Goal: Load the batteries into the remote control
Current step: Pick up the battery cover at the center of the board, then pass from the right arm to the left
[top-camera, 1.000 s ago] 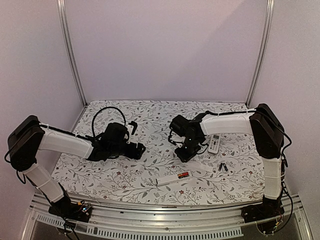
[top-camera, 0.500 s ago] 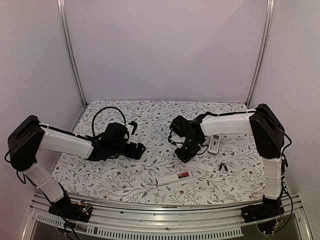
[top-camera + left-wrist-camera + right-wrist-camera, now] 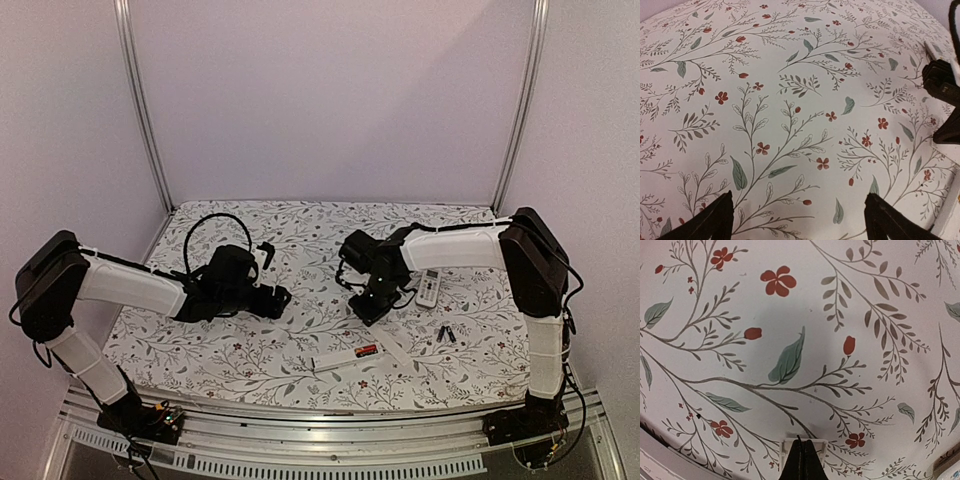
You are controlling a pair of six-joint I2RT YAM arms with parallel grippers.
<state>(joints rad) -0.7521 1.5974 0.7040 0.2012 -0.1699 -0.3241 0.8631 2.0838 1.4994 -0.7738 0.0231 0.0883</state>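
Two dark batteries (image 3: pixel 445 334) lie loose on the flowered cloth (image 3: pixel 300 235), right of the long white remote (image 3: pixel 335 362), which has a red cell (image 3: pixel 367 350) on it. To load cleanly I should spread my right gripper (image 3: pixel 802 460) and straddle one cell crosswise. Its jaws are pressed together, with a small white piece (image 3: pixel 820 444) at the tips; I cannot tell if it is held. That arm reaches inward, wrist tipped down. My left gripper (image 3: pixel 799 206) hangs wide.

Floral cloth (image 3: pixel 310 230) lies between two metal posts (image 3: pixel 142 100).
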